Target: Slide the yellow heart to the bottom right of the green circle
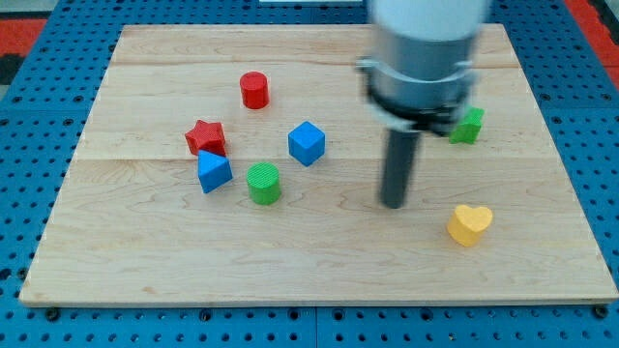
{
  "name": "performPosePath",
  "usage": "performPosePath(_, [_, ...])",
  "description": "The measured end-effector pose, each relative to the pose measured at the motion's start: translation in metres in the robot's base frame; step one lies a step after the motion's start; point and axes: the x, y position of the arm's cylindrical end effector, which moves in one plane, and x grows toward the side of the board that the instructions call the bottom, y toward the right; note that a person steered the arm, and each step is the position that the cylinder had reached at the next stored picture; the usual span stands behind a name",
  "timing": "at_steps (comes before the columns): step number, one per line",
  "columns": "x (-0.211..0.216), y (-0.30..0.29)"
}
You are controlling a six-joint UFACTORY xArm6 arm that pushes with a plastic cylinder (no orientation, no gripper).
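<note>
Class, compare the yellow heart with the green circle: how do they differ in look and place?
The yellow heart is heart-shaped; the green circle is a round cylinder. The yellow heart lies alone at the view's right, near my tip; the green circle sits left of my tip, close beside a blue block. Both rest on the wooden board.

1. The surface [319, 280] is a pale wooden board made of joined planks, lying on a blue perforated base [19, 174] that shows on all sides.
2. A red cylinder [254, 90] stands upright toward the view's top, left of centre.
3. A red star [206, 137] lies below and to the left of the red cylinder.
4. A blue block [214, 172], angular in shape, sits just below the red star, touching it or very nearly so.
5. A blue cube [307, 143] stands to the right of the red star, well apart from it.
6. A green block [468, 126] sits near the view's right, its shape partly hidden.
</note>
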Motion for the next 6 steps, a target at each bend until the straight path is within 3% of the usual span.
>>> performPosePath(1, [-0.008, 0.083])
performPosePath(2, [0.072, 0.082])
performPosePath(3, [0.046, -0.002])
performPosePath(4, [0.009, -0.012])
performPosePath(5, [0.065, 0.016])
performPosePath(6, [0.064, 0.060])
